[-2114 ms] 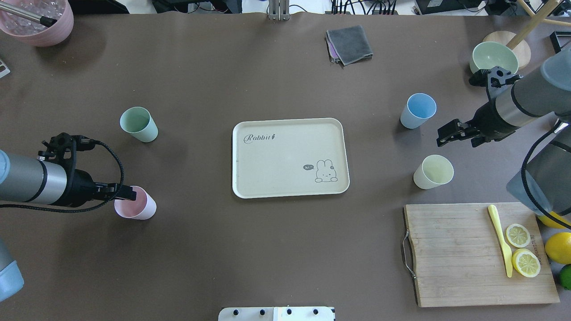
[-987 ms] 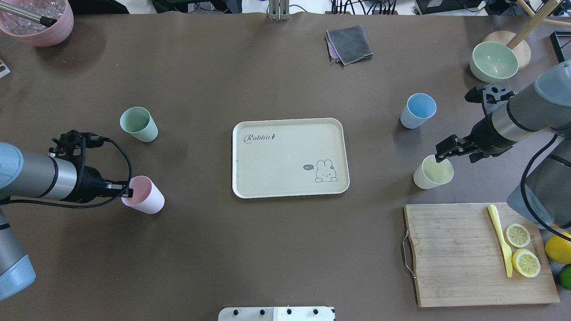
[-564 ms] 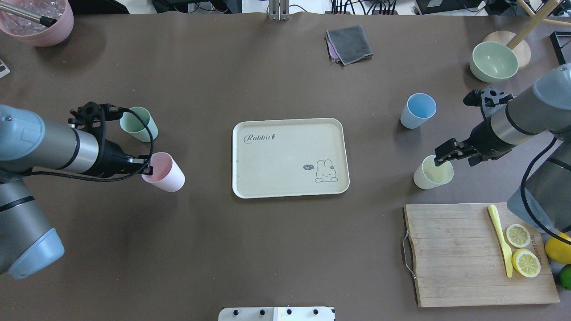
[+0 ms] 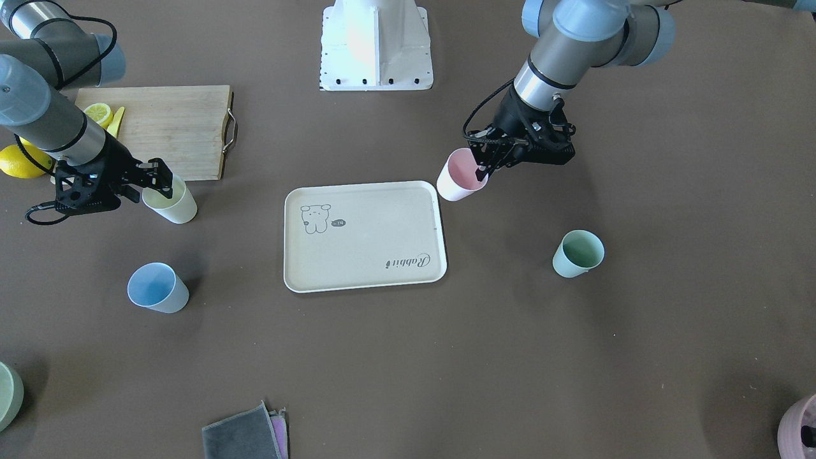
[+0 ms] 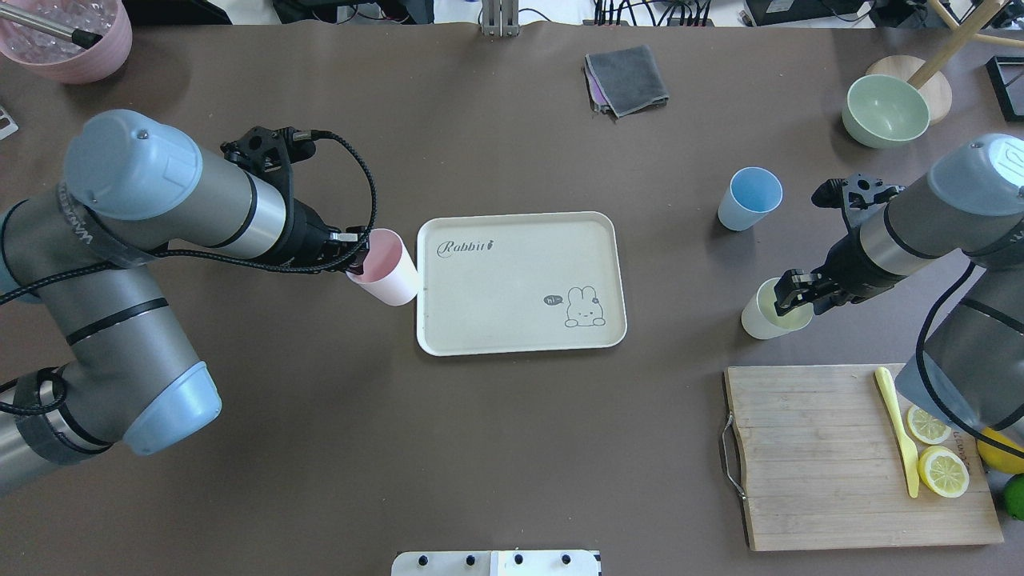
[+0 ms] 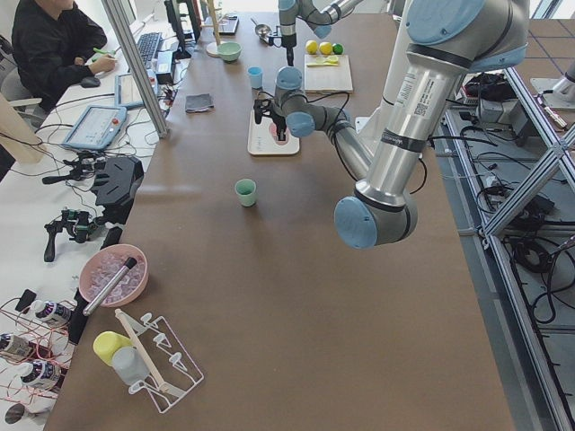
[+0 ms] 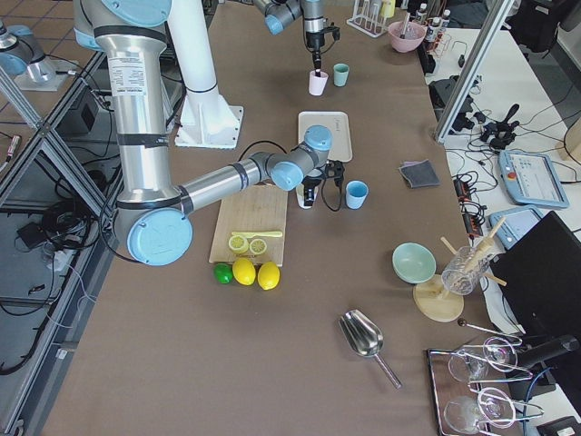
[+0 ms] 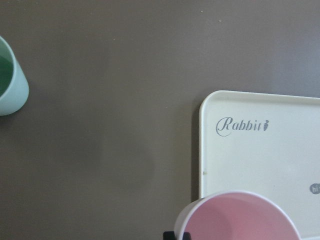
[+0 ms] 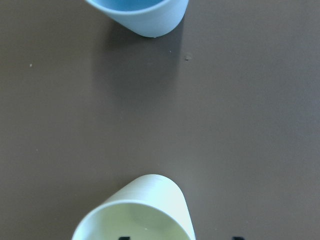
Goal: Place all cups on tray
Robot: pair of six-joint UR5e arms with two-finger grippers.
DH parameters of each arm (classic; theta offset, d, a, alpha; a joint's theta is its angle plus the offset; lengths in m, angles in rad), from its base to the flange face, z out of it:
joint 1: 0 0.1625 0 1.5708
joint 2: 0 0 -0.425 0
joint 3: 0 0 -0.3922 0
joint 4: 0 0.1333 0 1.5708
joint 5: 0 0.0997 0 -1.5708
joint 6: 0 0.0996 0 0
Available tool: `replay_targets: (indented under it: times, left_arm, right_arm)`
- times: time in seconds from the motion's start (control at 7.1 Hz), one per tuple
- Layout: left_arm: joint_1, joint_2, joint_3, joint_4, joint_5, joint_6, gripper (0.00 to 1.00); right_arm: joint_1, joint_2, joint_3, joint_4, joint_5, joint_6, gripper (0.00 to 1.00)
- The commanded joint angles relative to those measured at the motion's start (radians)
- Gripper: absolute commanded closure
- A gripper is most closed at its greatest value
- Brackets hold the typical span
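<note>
My left gripper is shut on the rim of the pale pink cup and holds it above the table at the cream Rabbit tray's left edge. The pink cup also shows in the front view and the left wrist view. My right gripper is open, with its fingers straddling the rim of the pale yellow cup, which stands on the table. The light blue cup stands beyond it. The mint green cup stands alone on the table and is hidden by my left arm in the overhead view.
A wooden cutting board with lemon slices and a yellow knife lies at the near right. A grey cloth, a green bowl and a pink bowl sit along the far edge.
My left gripper lifted the pink cup and carried it right to the tray's left edge. My right gripper moved from beside the blue cup down onto the yellow cup's rim.
</note>
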Motion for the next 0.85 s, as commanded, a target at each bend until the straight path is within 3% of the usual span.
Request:
replay_targets:
  times: [0.0,0.28,0.7]
  left_arm:
    - [0.029,-0.056,0.047,0.002,0.020,-0.034,1.00]
    - [0.106,-0.108,0.099,0.001,0.142,-0.042,1.00]
    - [0.170,-0.136,0.135,0.001,0.229,-0.041,1.00]
  right_arm:
    - [-0.004,-0.002,0.001,0.000,-0.018,-0.001,1.00]
    - [-0.003,0.010,0.046,-0.002,-0.010,0.023,1.00]
    - [0.034,0.025,0.096,-0.011,0.049,0.025,1.00]
